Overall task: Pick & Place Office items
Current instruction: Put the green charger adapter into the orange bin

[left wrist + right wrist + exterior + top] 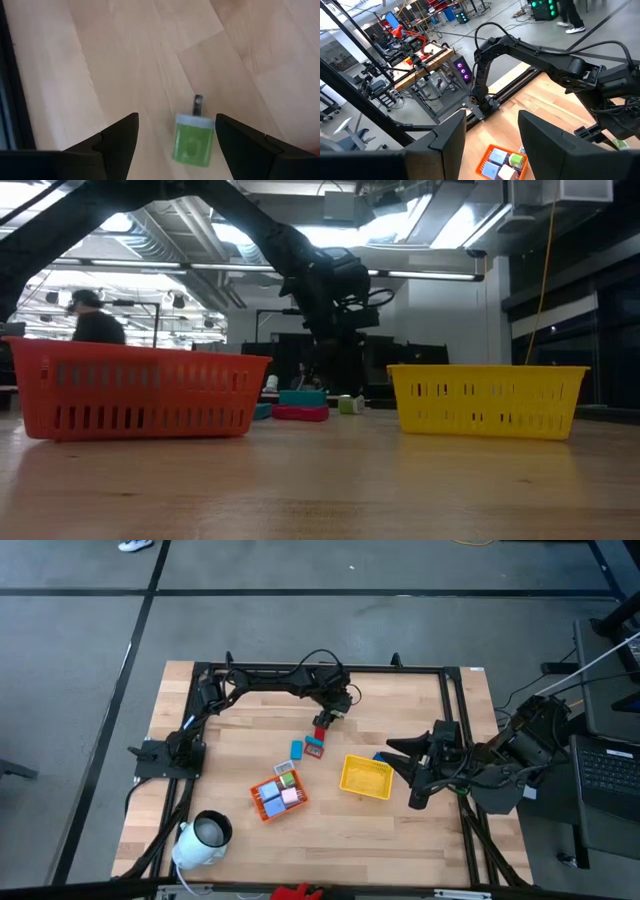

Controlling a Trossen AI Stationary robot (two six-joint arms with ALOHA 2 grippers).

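Observation:
A small green item (193,144) with a grey cap and a metal tab lies flat on the wooden table between the open fingers of my left gripper (175,150). The fingers stand on either side of it and I see no touch. In the low view the green item (348,404) sits under my left gripper (338,355). Near it lie a red item (320,732), a blue one (297,749) and a teal-on-red one (314,749). My right gripper (492,145) hangs open and empty, raised at the table's right side (415,780).
An orange tray (278,795) holding several small items stands toward the near side. A yellow tray (365,777) stands to its right. A white cylinder (205,837) lies at the near left corner. A black frame (320,668) borders the table. A person (95,325) shows in the room behind.

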